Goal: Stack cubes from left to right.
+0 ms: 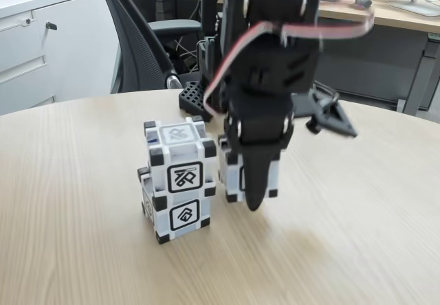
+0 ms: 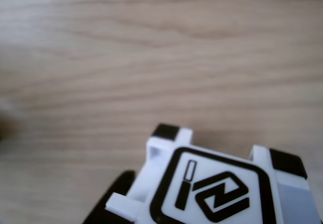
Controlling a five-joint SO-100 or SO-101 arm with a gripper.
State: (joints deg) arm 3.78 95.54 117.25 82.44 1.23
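Two white-grey cubes with black corners are seen stacked on the wooden table in the fixed view: the upper cube (image 1: pixel 177 162) is set askew on the lower cube (image 1: pixel 176 216), each face bearing a black-framed glyph. A third cube (image 1: pixel 234 174) is placed just right of the stack; its glyph face (image 2: pixel 217 188) is shown in the wrist view.

In the fixed view, two cubes stand stacked on the worktop (image 1: pixel 82 202): the upper cube (image 1: pixel 180 159) sits on the lower cube (image 1: pixel 177 214). Just right of the stack and slightly farther back stands a third cube (image 1: pixel 234 174), partly behind the end effector (image 1: pixel 256 195). An office chair (image 1: pixel 141 44) stands beyond the worktop's far edge.
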